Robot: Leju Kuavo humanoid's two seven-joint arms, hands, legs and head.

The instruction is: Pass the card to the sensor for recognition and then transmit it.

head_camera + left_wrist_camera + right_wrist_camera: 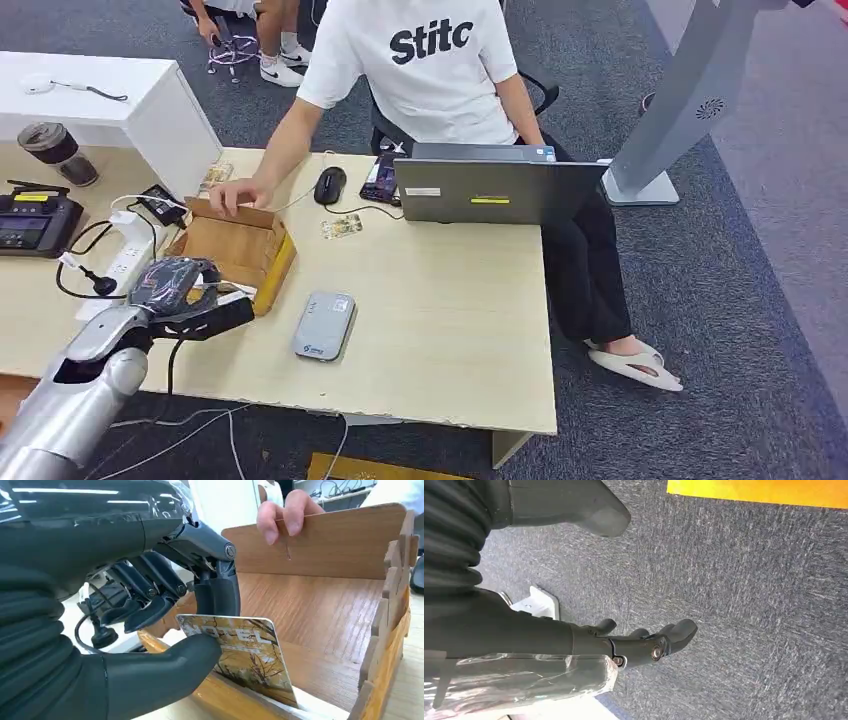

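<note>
Card (245, 652) over wooden tray (325, 605) on table (440, 300).

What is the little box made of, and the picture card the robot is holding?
The box looks like thin wood: brown grain lines, notched joints at the corner, matte finish. The card pinched by the left hand looks like glossy plastic, flat and stiff with a printed tree picture, though laminated paper is possible.

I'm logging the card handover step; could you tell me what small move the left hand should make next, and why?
Probably lift the card clear of the wooden box. The left hand already pinches it between thumb and fingers, but its lower edge sits inside the box, and the grey sensor lies beside the box.
</note>
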